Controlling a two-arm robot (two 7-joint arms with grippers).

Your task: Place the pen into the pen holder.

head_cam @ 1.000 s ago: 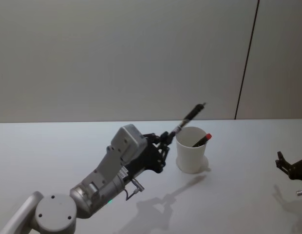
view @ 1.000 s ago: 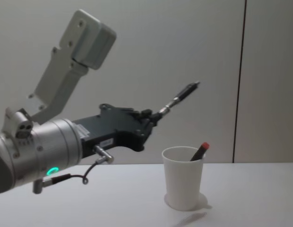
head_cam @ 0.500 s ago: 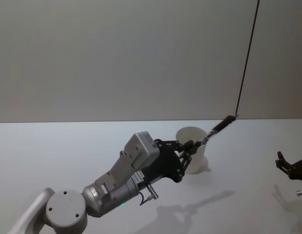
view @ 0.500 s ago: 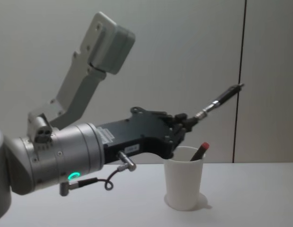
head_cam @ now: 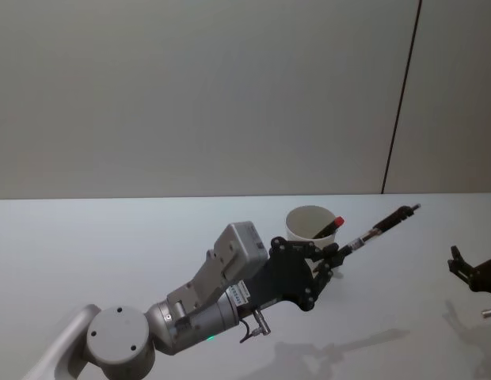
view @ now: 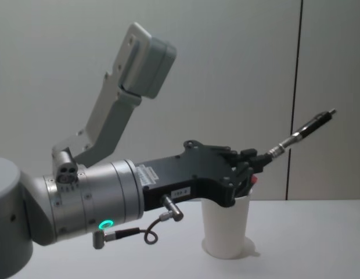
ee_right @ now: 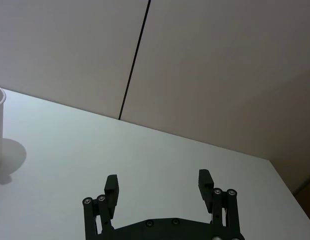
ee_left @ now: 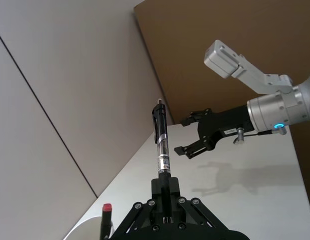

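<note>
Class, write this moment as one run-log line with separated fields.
left gripper: shut on pen, by cup | pen: tilted, outside cup | cup: upright, red-capped pen inside | right gripper: open, parked right

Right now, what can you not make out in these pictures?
- Chest view: the left gripper hides the rim of the pen holder and most of the red-capped pen.
- Right wrist view: the picture's edge cuts off the pen holder.
- Left wrist view: the print on the held pen is too small to read.
</note>
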